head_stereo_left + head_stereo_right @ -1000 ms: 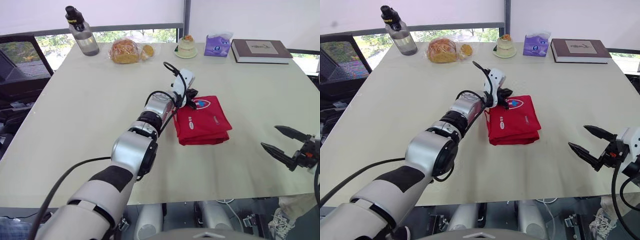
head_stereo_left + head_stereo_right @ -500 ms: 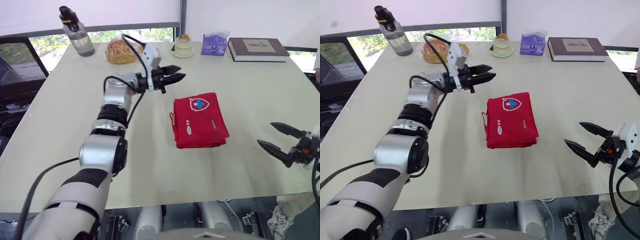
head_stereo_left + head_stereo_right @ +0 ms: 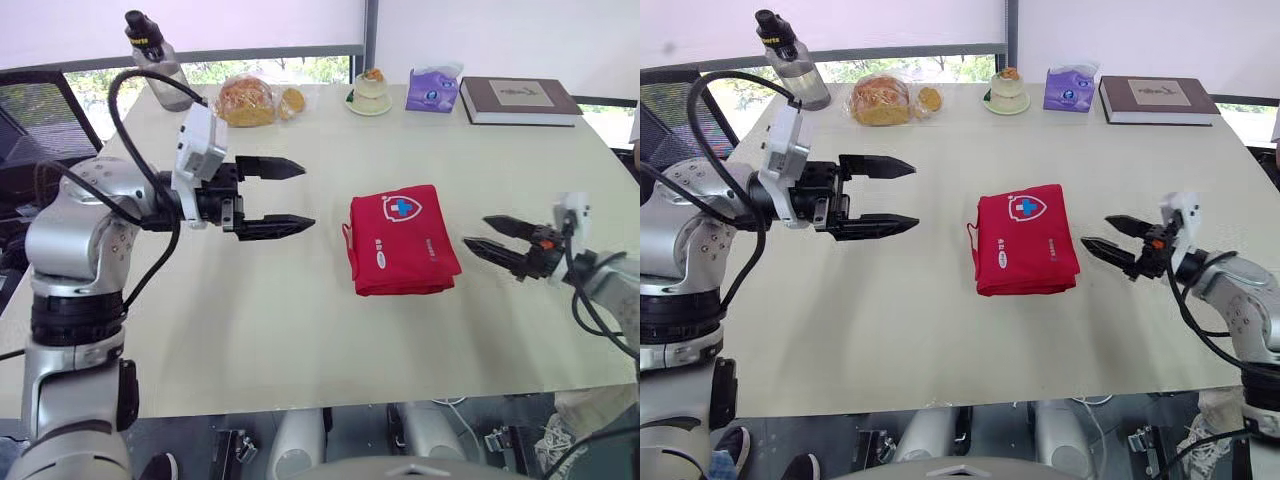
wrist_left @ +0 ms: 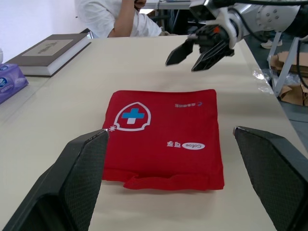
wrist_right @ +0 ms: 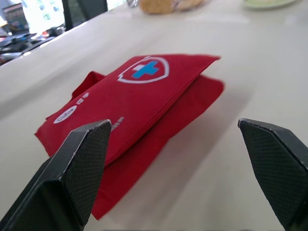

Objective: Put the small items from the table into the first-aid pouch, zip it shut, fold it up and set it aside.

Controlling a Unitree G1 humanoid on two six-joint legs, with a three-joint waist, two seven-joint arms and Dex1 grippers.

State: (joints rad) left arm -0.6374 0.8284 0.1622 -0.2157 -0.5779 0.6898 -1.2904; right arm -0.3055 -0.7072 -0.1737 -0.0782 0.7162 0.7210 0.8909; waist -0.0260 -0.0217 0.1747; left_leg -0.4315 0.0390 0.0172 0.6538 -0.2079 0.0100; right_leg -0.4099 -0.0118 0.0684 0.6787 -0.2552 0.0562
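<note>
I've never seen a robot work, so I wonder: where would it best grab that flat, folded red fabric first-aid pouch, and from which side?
Probably by the edge of the folded red fabric first-aid pouch nearest the open right gripper. It lies flat, so only its stacked edges offer a lip; come in low from the robot's right.

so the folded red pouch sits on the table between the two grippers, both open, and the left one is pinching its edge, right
Not the pinching. The left gripper is open but hangs apart from the red pouch, with bare table between them, as the left eye view shows. The rest holds: the pouch lies folded between the two, and the right gripper is open too.
</note>
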